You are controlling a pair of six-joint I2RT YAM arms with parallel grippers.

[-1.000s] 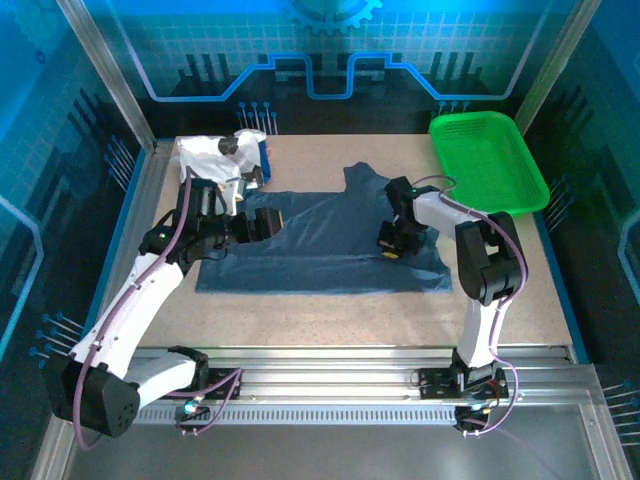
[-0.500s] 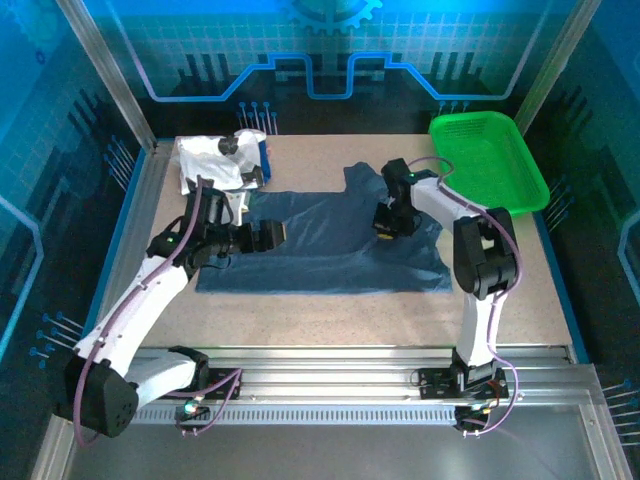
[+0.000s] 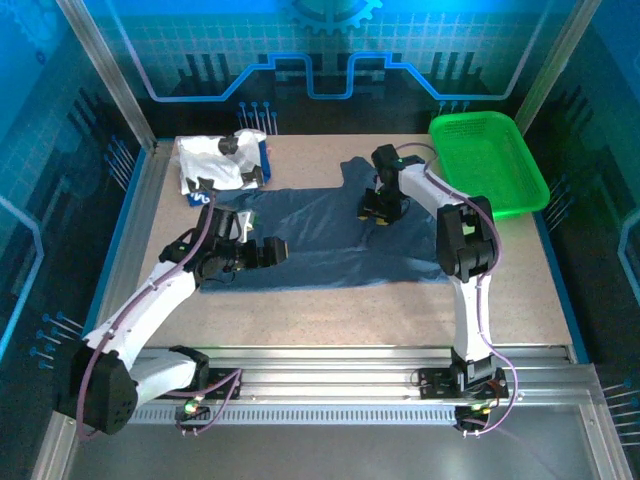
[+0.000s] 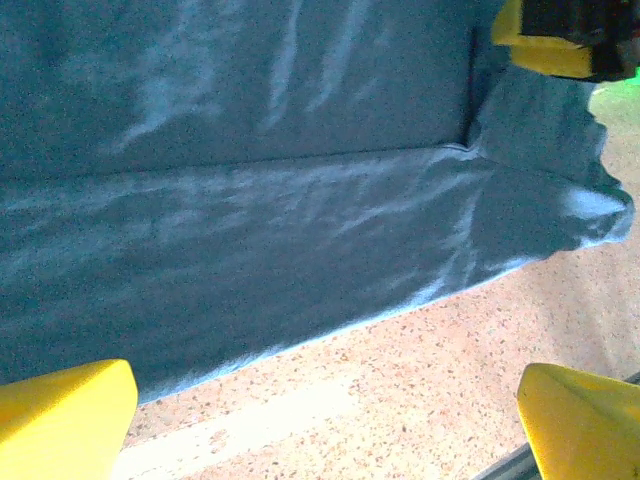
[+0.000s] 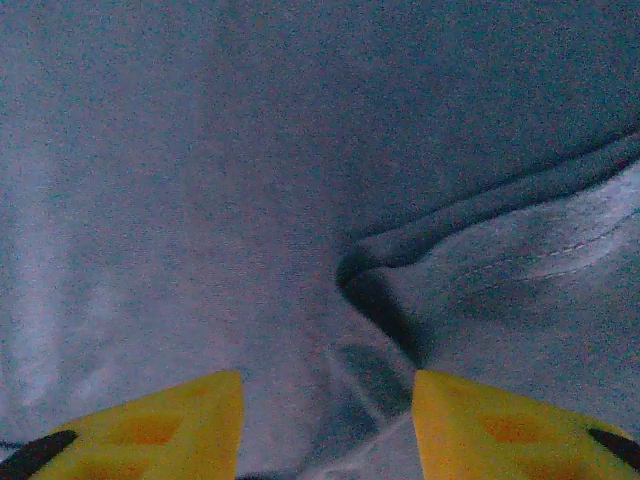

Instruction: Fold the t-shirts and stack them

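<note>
The dark slate-blue t-shirt point(image 3: 320, 240) lies spread over the middle of the table. A white printed t-shirt point(image 3: 212, 160) lies bunched at the far left corner. My left gripper point(image 3: 268, 250) hovers open over the blue shirt's near-left part; its yellow fingertips point(image 4: 62, 418) frame the shirt's hem point(image 4: 300, 340) and bare table. My right gripper point(image 3: 377, 210) stands open low over the shirt's far-right area. Between its fingertips point(image 5: 505, 425) lies a raised fold of blue cloth point(image 5: 400, 300), not pinched.
A bright green mesh basket point(image 3: 490, 160) sits at the far right corner, close to the right arm. Bare speckled tabletop point(image 3: 330, 320) runs along the near edge, in front of the shirt. Metal frame rails border the table.
My right gripper moved toward the far side over the blue shirt and its jaws came apart. The left gripper shifted nearer, staying open.
</note>
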